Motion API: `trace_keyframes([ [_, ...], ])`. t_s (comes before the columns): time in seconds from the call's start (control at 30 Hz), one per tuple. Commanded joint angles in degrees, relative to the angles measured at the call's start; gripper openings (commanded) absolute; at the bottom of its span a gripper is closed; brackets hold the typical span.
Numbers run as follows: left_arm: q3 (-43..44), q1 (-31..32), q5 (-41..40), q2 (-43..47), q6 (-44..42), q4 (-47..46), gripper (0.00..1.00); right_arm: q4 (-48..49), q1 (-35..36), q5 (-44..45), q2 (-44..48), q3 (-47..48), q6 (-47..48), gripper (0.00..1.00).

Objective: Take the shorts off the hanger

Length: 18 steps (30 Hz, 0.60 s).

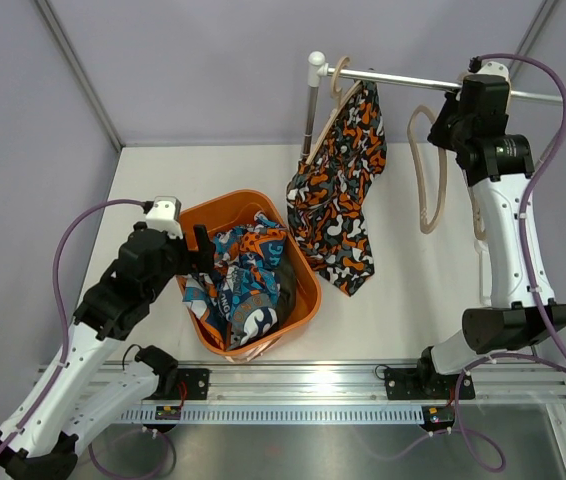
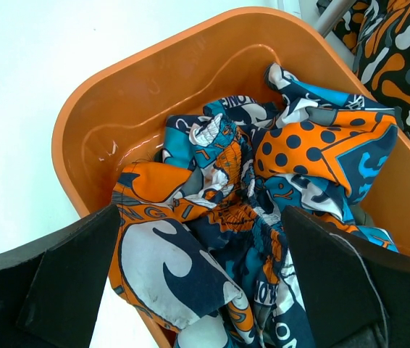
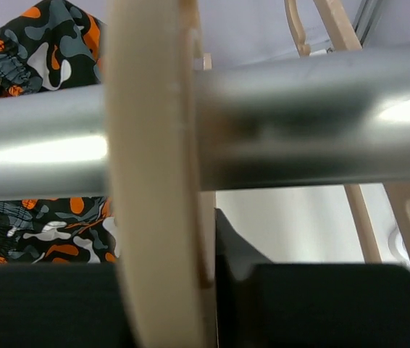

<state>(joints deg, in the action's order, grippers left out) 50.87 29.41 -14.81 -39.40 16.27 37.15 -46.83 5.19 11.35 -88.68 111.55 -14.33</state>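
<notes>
**A:** How does the left gripper [image 2: 201,217] stand?

**B:** It is spread wide and holds nothing. Its two black, flat-faced fingers [image 2: 67,283] hang over the near end of the orange basket [image 2: 118,80], one on each side of the cloth below.

**A:** And what lies in the basket?

**B:** The swirl-print shorts [image 2: 263,203], crumpled in a loose heap. The fabric is soft and thin, in blue, orange and white, with a dotted orange patch and a gathered elastic waistband. The basket is smooth, glossy plastic with rounded corners, and it sits on the matte white table [image 1: 413,280].

**A:** What is farther back?

**B:** The blotch-print shorts [image 1: 338,200] hang from a pale wooden hanger [image 1: 335,78] near the left end of the rail [image 1: 408,80], a shiny round metal bar. The cloth drapes down in folds. Seen from above, its lower tip lies just beside the basket.

**A:** And the right gripper [image 3: 169,290]?

**B:** It is up at the rail, farther right. Its dark fingers flank the hook of a bare hanger [image 3: 154,145], smooth light wood looped over the bar. Whether they pinch the hook or only stand close beside it cannot be told.
</notes>
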Motion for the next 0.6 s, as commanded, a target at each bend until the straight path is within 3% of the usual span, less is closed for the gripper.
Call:
trace_keyframes([
  [0.0,-0.6,0.2,0.3,0.8,-0.6,-2.7,0.99,-4.4,-0.7,1.0,3.6,-1.1,-1.5,0.26],
  [0.03,-0.6,0.2,0.3,0.8,-0.6,-2.6,0.99,-4.7,-0.6,1.1,4.2,-1.1,-1.7,0.31],
  [0.07,-0.8,0.2,0.2,0.9,-0.6,-2.6,0.99,-5.3,-0.7,1.2,4.9,-1.1,-1.9,0.42],
  [0.17,-1.0,0.3,0.2,1.0,-0.5,-2.6,0.99,-6.8,-0.6,1.9,7.6,-0.5,-2.2,0.51],
  [0.4,-1.6,0.2,0.2,1.8,-0.5,-2.3,0.99,-10.4,-0.6,4.5,16.1,0.2,-2.9,0.6],
  [0.57,-1.7,0.2,0.6,1.7,-0.4,-2.3,0.99,-10.1,-0.5,-3.0,21.5,-0.5,-5.5,0.61],
])
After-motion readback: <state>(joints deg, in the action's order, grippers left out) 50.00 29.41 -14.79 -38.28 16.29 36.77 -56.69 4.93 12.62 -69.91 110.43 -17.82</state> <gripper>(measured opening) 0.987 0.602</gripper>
